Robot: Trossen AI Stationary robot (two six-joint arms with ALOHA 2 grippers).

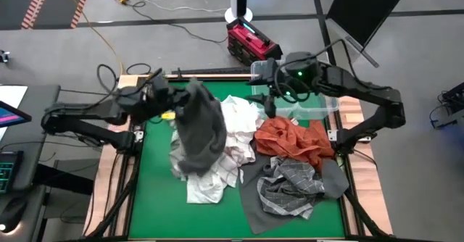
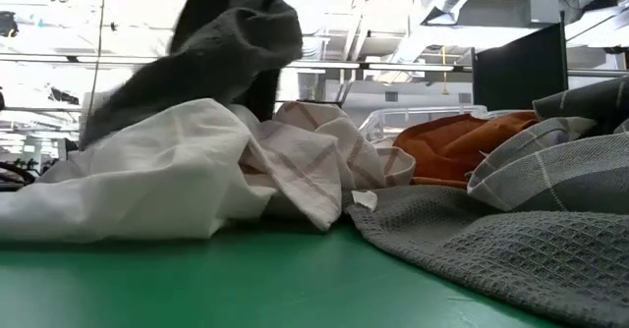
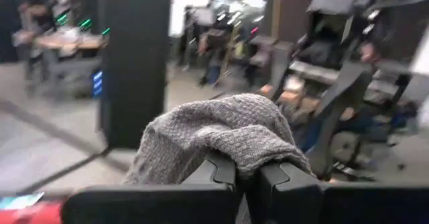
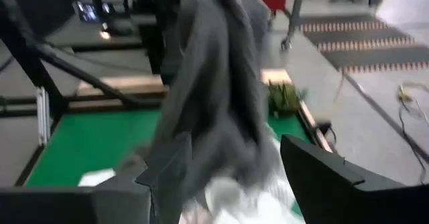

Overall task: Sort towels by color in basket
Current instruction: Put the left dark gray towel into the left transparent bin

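- The left gripper [image 3: 247,177] is raised over the left part of the green table [image 1: 148,198], and its fingers are closed on the top fold of the dark grey towel [image 1: 199,126]
- This towel hangs down from the fingers, so its long axis is close to vertical, and its lower end reaches the white towel [image 1: 203,188] in the pile below
- The right gripper [image 1: 270,90] waits at the far side of the table with its fingers apart and nothing between them; in the right wrist view the hanging towel is straight in front of it
- The clear basket [image 1: 319,106] lies to the right of the held towel, beside the right gripper, so the towel probably has to go to the right
- The grey check towel [image 1: 290,184] lies at the near right, not touched
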